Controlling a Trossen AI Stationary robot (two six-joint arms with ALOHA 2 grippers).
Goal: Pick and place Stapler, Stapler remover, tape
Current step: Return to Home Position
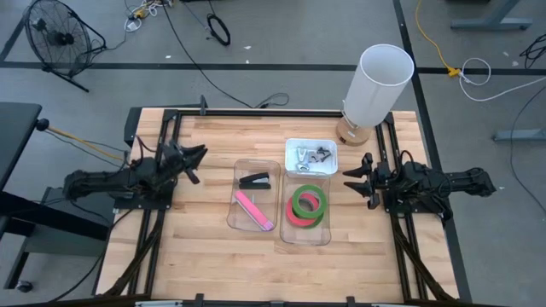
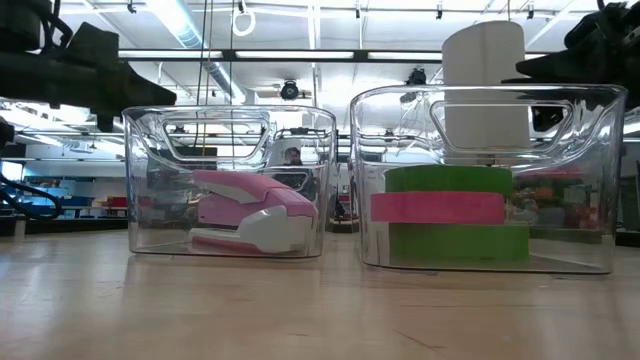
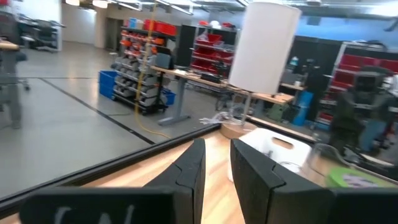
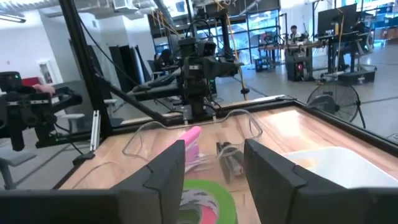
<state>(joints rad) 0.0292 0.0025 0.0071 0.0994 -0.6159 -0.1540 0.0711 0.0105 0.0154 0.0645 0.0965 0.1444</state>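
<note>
While poised over the side rails of the table [image 1: 205, 256], gripping nothing: the left tool [image 1: 198, 165] with fingers a narrow slit apart, the right tool [image 1: 348, 179] with a wider gap, both pointing inward at the bins between them.

Off to the side of the right tool, at the table's far edge: a tall white cylinder [image 1: 380, 81] on a round wooden base.

Ahead of the left tool's fingertips, near but apart from them: the left clear bin [image 1: 256, 163]. Just ahead of the right tool, closer but not touching: the right clear bin [image 1: 304, 241], side by side with the first. Ahead of the right tool and a little toward the far edge: the smaller white bin [image 1: 311, 141], butting against the right clear bin's far end.

Inside the right clear bin, near the right tool's tips and well apart from the left tool: the tape [image 1: 307, 205], three flat rolls stacked. In the low view, green on top, a red-pink roll [image 2: 437, 207] in the middle, green at the bottom.

Inside the left clear bin, nearer the left tool: a pink stapler [image 1: 254, 211] lying aslant at the near end and a black stapler [image 1: 255, 181] at the far end.

In the white bin, nearest the right tool: small grey pieces [image 1: 311, 157], too small to tell apart.
</note>
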